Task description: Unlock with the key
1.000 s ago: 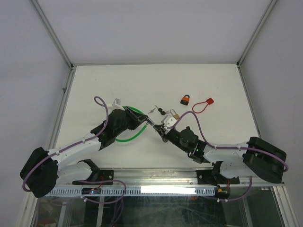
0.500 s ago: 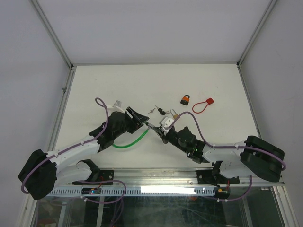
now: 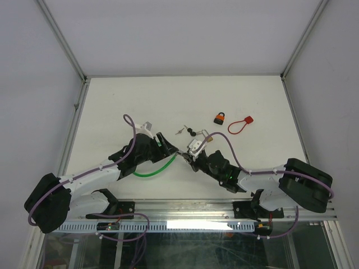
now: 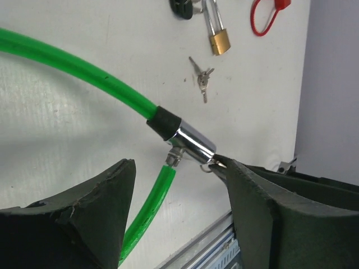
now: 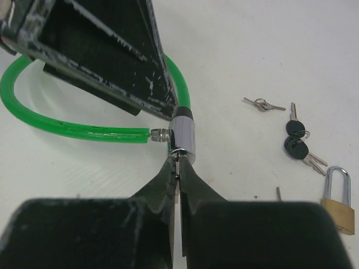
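Note:
A green cable lock (image 3: 157,169) is held above the white table, its chrome cylinder (image 5: 182,137) between the two arms. My right gripper (image 5: 178,162) is shut on a small key (image 5: 178,171) whose blade goes into the cylinder's end. The cable's metal pin end (image 5: 157,134) sits against the cylinder's side; I cannot tell if it is seated. My left gripper (image 4: 179,185) stands open, its fingers (image 4: 95,207) either side of the cable's free end and just short of the cylinder (image 4: 190,143), holding nothing.
Beyond the lock lie a brass padlock (image 3: 206,135), black-headed keys (image 3: 193,133) and a small silver key pair (image 3: 180,130). An orange padlock (image 3: 220,117) and a red cable loop (image 3: 240,124) sit further right. The table's near rail runs close behind both wrists.
The left gripper has opened and let go of the lock cylinder. The cable loop has come down a little. The right gripper has stayed shut on the key.

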Motion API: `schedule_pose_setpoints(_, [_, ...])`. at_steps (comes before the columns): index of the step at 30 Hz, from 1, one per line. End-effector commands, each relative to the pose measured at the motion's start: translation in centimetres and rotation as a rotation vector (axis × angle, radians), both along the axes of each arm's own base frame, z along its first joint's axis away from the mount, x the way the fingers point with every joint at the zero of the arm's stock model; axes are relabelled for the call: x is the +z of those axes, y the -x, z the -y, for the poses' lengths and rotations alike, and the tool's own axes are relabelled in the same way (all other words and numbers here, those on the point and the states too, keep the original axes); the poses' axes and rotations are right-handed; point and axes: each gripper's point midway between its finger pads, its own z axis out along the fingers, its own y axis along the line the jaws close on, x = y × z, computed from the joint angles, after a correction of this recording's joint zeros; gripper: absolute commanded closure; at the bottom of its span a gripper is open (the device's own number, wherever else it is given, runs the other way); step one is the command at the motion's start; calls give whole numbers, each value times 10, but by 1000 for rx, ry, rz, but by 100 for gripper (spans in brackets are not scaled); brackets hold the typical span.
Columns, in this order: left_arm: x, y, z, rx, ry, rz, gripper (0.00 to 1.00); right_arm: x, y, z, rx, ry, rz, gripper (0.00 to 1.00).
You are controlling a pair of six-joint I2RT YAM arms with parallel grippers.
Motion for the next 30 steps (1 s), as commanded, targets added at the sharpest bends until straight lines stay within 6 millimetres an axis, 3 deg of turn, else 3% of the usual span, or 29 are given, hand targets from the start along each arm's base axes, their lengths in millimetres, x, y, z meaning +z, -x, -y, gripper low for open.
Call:
schedule_pose_setpoints(1, [-13,12,3,-84,-36,-11,36,30,-8,-13,-12,-103,11,100])
schedule_pose_setpoints(6, [-18,19,6,-131,-43,-19,46,29,-13,-11,-40,-111,-2,100])
schedule_pose_setpoints(14, [-30,34,12,-202,-49,-61,73,29,-26,-5,-95,-127,-19,100])
schedule_pose_setpoints(24, [-52,51,16,-278,-100,-104,82,33,-42,-4,-114,-139,-20,100])
schedule_pose_setpoints(30, [-59,69,17,-347,-154,-109,100,33,-59,4,-146,-150,-25,100])
